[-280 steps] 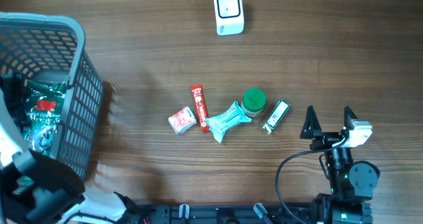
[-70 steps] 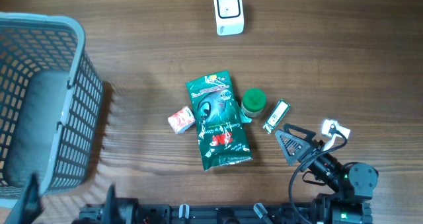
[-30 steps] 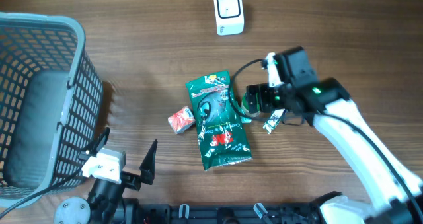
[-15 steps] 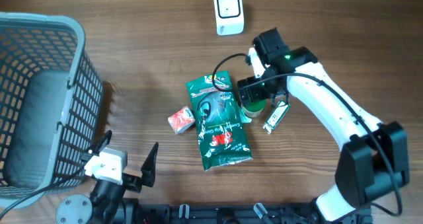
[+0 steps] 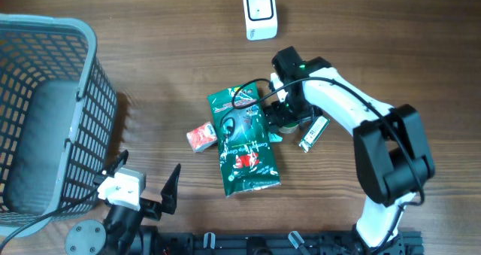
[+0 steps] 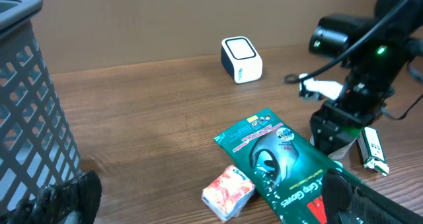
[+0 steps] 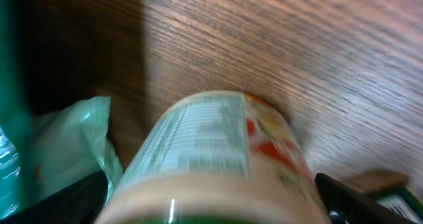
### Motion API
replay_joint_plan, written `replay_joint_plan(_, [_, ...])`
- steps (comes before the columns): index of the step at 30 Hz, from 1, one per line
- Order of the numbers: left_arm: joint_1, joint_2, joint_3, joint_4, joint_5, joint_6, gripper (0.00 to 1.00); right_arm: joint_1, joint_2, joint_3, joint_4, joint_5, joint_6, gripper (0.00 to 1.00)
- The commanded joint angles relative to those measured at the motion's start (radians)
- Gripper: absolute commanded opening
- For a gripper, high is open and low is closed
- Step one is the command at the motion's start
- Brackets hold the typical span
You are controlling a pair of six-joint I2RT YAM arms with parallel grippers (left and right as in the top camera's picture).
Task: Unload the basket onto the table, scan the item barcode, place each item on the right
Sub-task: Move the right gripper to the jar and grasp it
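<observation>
Pickup of the item is judged to be the step in hand. The right gripper (image 5: 288, 112) is poised over the small jar (image 7: 210, 151), which stands mid-way across the wooden table (image 5: 150, 67), just beside the right edge of the green pouch (image 5: 244, 142) and well apart from the white scanner (image 5: 260, 13) at the far edge. Its jaws are seen spread wide to either side of the jar, with nothing gripped; whether the pads touch the wall cannot be told. The left gripper (image 5: 143, 178) is held near the front edge, likewise wide open and empty. For the next move, the jaws would need to be closed squarely on the jar's round wall, and the jar then lifted and turned so that its printed code faces the scanner window. The jar is taken for rigid plastic: cylindrical, smooth, wrapped in a pale printed label with red marks, and likely to slip if pinched off-centre. The pouch is flat, glossy and crinkled; a pale teal wrapper (image 7: 73, 138), soft and translucent, is tucked against the jar. A small red-and-white packet (image 5: 201, 137) and a slim green stick pack (image 5: 314, 132) lie nearby, and a grey lattice basket (image 5: 86, 31) stands at the left.
</observation>
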Motion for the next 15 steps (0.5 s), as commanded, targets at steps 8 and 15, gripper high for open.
replay_joint_plan(8, [0.000,-0.005,-0.001,-0.027,0.012,-0.010,1.00,0.003,0.053,0.017,0.018,0.034,0.104,0.65])
replay_joint_plan(15, [0.000,-0.005,-0.001,-0.027,0.012,-0.010,1.00,0.003,0.051,0.111,-0.072,0.030,0.183,0.59])
